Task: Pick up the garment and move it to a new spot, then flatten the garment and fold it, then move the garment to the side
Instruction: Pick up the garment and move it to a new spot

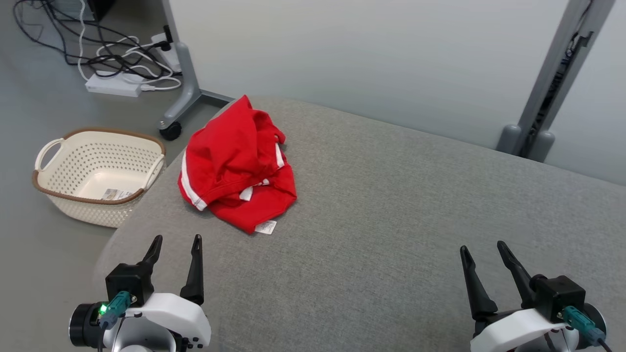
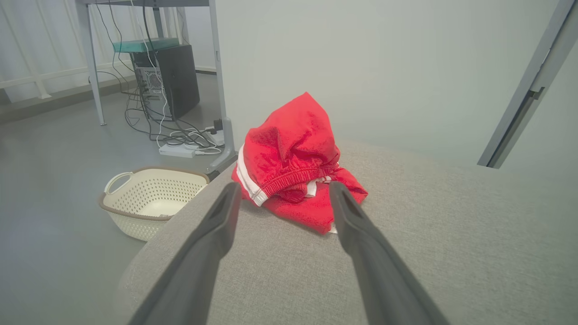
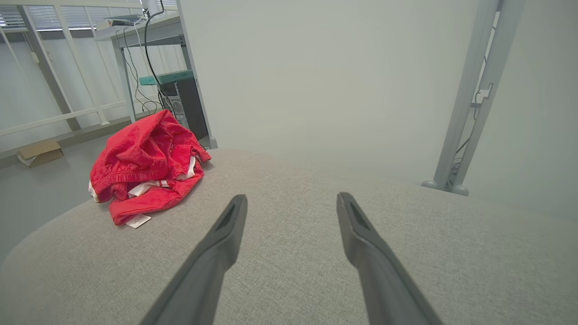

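A red garment (image 1: 237, 164) with white stripes lies crumpled in a heap near the left far edge of the grey padded surface (image 1: 391, 205); a white label sticks out at its near edge. My left gripper (image 1: 177, 243) stands open at the lower left, a short way in front of the garment and apart from it. In the left wrist view the garment (image 2: 293, 167) sits just beyond the open gripper (image 2: 283, 189). At the lower right my right gripper (image 1: 483, 249) is open and empty, far from the cloth. The right wrist view shows the garment (image 3: 144, 167) to the upper left of the gripper (image 3: 292, 201).
A cream perforated basket (image 1: 98, 173) with a brown rim stands on the floor left of the surface. Cables and a power strip (image 1: 115, 85) lie behind it beside a wheeled stand leg (image 1: 183, 93). A grey post (image 1: 552, 83) rises at the back right.
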`<state>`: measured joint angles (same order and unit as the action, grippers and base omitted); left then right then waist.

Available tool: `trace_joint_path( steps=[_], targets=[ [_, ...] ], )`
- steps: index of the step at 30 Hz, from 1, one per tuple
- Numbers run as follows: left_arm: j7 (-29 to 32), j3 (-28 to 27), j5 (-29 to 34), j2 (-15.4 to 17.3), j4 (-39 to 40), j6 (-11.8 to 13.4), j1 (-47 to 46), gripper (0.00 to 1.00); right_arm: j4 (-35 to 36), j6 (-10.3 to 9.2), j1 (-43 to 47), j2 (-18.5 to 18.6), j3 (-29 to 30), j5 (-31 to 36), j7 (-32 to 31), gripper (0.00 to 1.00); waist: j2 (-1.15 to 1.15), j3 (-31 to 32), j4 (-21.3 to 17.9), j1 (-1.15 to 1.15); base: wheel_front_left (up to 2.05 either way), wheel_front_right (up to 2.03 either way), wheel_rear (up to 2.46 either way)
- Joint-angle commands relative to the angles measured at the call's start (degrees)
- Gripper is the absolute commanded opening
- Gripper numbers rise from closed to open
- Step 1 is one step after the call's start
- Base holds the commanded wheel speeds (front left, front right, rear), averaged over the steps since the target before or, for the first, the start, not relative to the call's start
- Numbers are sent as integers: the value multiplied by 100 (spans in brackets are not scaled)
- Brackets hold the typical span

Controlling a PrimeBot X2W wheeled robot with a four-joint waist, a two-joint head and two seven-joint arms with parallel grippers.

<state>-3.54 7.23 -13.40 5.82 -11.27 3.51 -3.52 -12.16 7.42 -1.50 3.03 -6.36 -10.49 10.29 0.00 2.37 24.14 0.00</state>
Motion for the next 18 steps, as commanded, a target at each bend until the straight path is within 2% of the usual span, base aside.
trace_joint_path(
  steps=[1, 18],
  targets=[
    [17, 1, -21, 26, 6, -29, -18, 100, -26, 13, 51, 14, 9, -1, 27, 100, 0, 5, 208, 0, 0, 0, 0],
    [29, 59, -168, 23, 25, 35, -139, 100, -79, 13, 8, 3, 4, 19, 24, 100, 0, -79, 195, 0, 0, 0, 0]
  ],
)
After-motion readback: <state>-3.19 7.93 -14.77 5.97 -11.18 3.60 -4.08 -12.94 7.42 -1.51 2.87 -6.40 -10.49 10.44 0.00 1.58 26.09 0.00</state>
